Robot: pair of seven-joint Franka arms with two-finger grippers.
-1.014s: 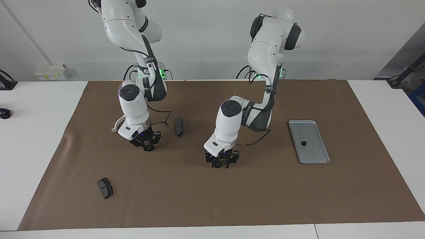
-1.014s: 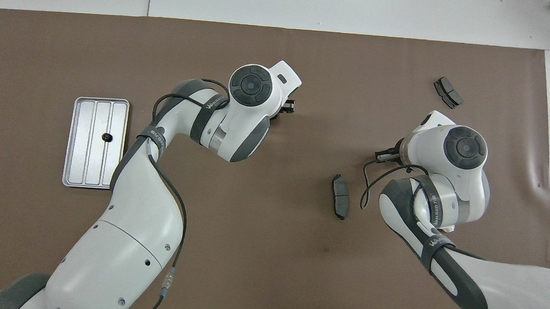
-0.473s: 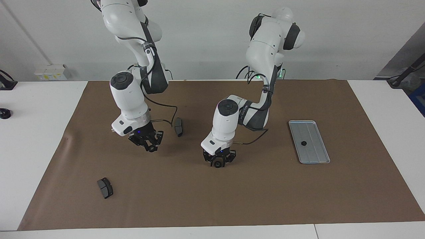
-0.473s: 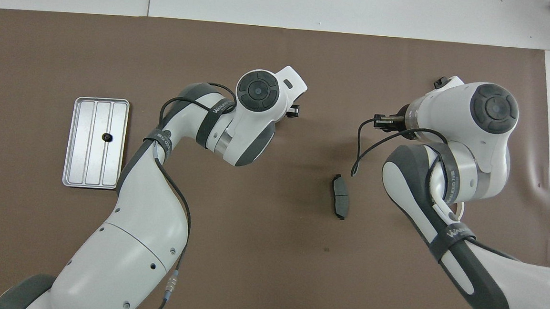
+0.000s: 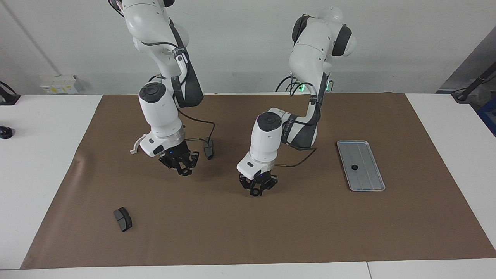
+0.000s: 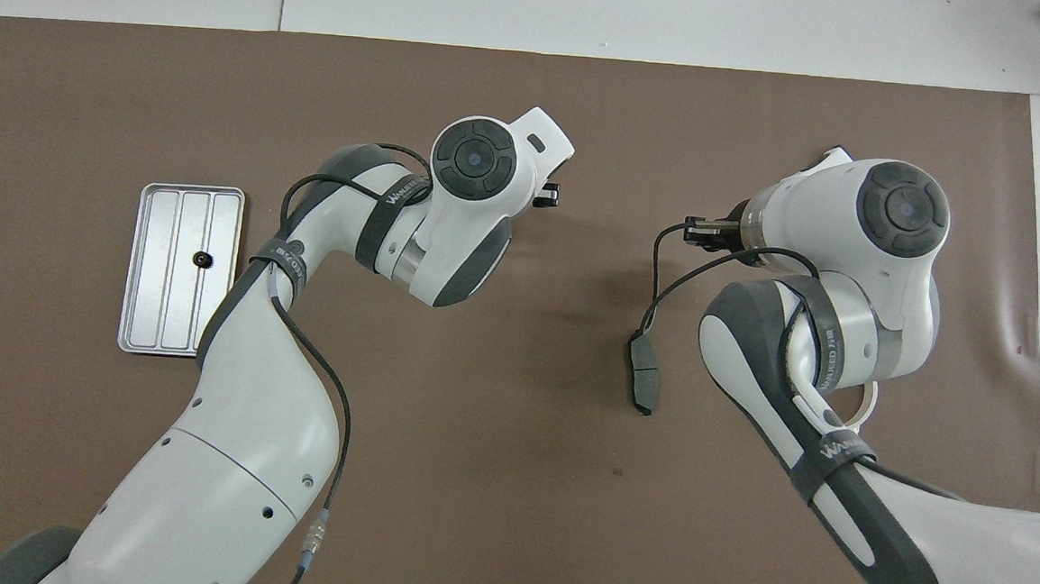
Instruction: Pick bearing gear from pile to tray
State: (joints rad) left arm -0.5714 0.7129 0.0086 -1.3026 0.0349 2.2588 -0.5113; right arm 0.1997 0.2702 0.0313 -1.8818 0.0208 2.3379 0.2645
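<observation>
Our left gripper (image 5: 256, 191) pinches a small black gear (image 5: 254, 192) low over the mat (image 5: 310, 232), mid-table. Our right gripper (image 5: 185, 169) pinches a second gear (image 5: 186, 171), raised over the mat. One gear (image 5: 354, 167) lies in the tray (image 5: 370, 186).

A brown mat (image 5: 248, 232) is covering the middle of the surface (image 5: 38, 162). The tray (image 5: 371, 182) is lying on the mat toward the left arm's end, and one small gear (image 5: 354, 167) is sitting in it. The left gripper (image 5: 257, 190) is hanging low over the middle of the mat. The right gripper (image 5: 183, 166) is hanging over the mat toward the right arm's end. One brake pad (image 5: 209, 151) is lying just beside it, between the two grippers. A second brake pad (image 5: 123, 219) is lying on the mat farther from the robots, toward the right arm's end, well apart from the first.
</observation>
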